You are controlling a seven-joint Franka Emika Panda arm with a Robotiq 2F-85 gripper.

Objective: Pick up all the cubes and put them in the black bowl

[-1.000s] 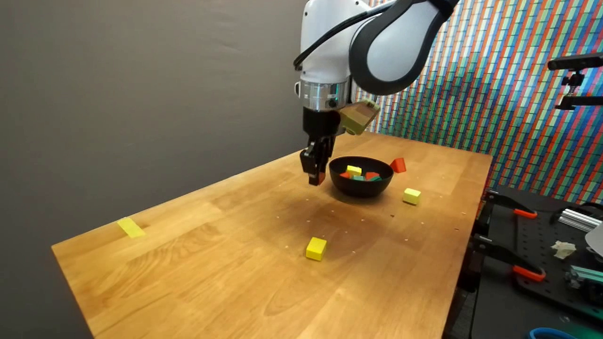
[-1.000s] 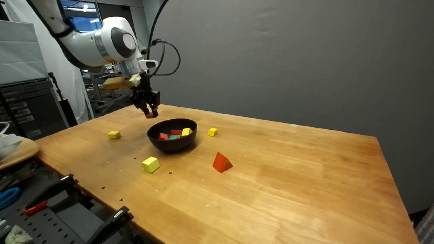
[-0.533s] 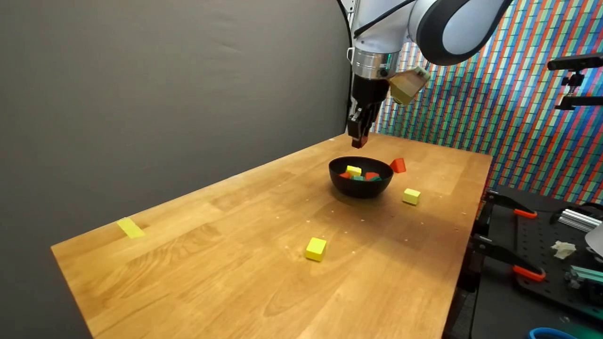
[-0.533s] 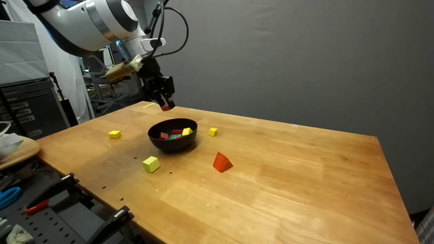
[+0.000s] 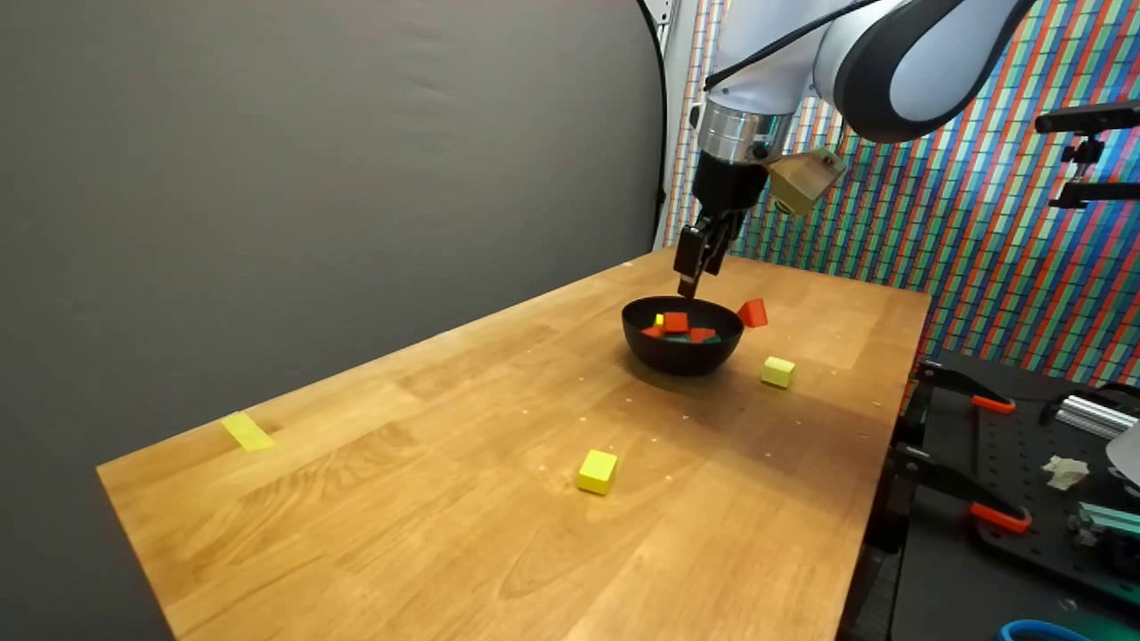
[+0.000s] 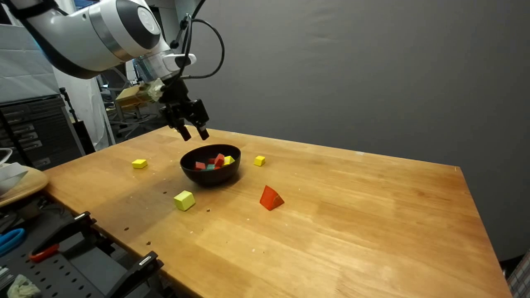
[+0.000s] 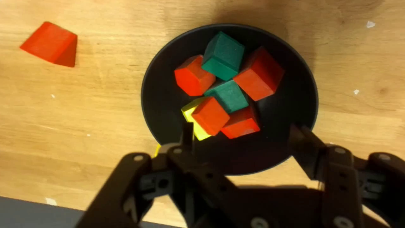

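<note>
The black bowl holds several red, green and yellow cubes. A red cube lies tilted on a yellow cube inside it; two green cubes show there too. Above the bowl hangs my gripper, its fingers spread with nothing between them. On the table around the bowl are a yellow cube, a pale yellow cube, another yellow cube and a red wedge-shaped block. In the wrist view, a finger covers part of the bowl's near left side.
A flat yellow strip is stuck near the table's edge. Black clamps grip the table side, beside a dark perforated board. A grey wall runs behind the table.
My gripper has moved over the bowl, rising and then dipping. Its fingers have spread, and the red cube they held now lies in the bowl.
</note>
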